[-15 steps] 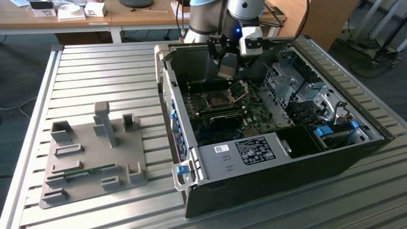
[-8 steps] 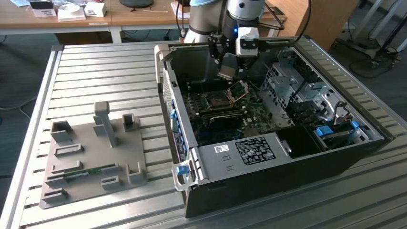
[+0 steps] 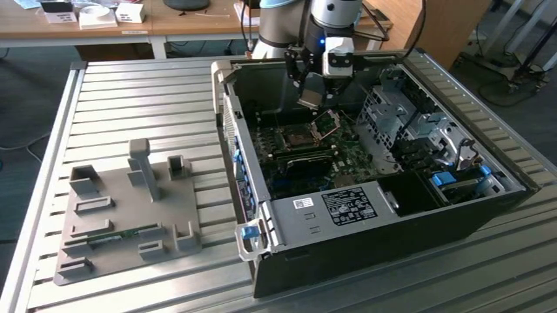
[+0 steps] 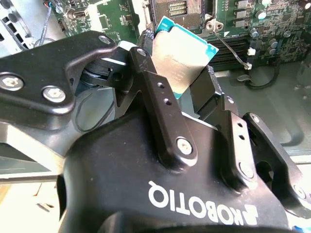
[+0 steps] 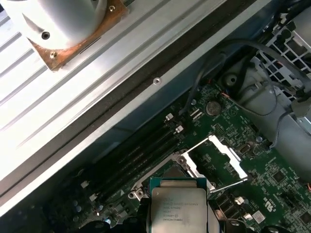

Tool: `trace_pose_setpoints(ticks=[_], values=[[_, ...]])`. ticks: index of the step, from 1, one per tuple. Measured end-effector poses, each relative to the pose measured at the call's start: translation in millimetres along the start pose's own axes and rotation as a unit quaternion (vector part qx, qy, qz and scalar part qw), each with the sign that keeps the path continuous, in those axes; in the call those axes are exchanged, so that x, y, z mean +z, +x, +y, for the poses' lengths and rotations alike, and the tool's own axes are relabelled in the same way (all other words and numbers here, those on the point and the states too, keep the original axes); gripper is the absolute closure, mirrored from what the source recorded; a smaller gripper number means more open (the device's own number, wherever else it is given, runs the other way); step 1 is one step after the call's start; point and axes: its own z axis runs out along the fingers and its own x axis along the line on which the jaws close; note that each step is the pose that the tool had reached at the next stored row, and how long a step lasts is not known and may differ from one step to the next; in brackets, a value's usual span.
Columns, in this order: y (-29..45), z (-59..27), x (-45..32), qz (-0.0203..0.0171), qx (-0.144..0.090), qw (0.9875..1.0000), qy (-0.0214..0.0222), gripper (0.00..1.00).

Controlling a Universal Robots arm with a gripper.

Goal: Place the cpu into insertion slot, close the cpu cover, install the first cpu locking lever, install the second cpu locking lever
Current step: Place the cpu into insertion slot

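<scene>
My gripper (image 3: 311,99) hangs inside the open computer case, shut on the cpu (image 4: 182,53), a flat square chip with a silvery top and a teal rim. The chip sits tilted between the black fingers (image 4: 156,92). In the first wrist view the cpu (image 5: 177,208) hovers well above and to one side of the insertion slot (image 5: 146,183) on the green motherboard. The cpu cover (image 5: 227,151), a silvery open frame, stands swung up beside the slot. In the exterior view the cpu cover (image 3: 328,122) is raised just below the gripper, with the slot (image 3: 294,138) on its left.
The case's walls (image 3: 228,124) surround the motherboard, and a metal drive cage (image 3: 409,124) sits on the exterior view's right. Memory slots (image 5: 141,155) run next to the socket. A grey fixture plate (image 3: 130,208) with holders lies on the slatted table (image 3: 130,98).
</scene>
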Motion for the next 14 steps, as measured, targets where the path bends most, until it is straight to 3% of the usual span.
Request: trace_pose_setpoints(ticks=[5, 12, 14], values=[[0.0, 0.0, 0.5, -0.0036, 0.042, 0.9991, -0.0008, 0.46], [0.0, -0.1, 1.4, -0.0090, 0.103, 0.9947, -0.0019, 0.46], [-0.1, -0.1, 1.4, -0.0092, 0.106, 0.9944, -0.0019, 0.46]])
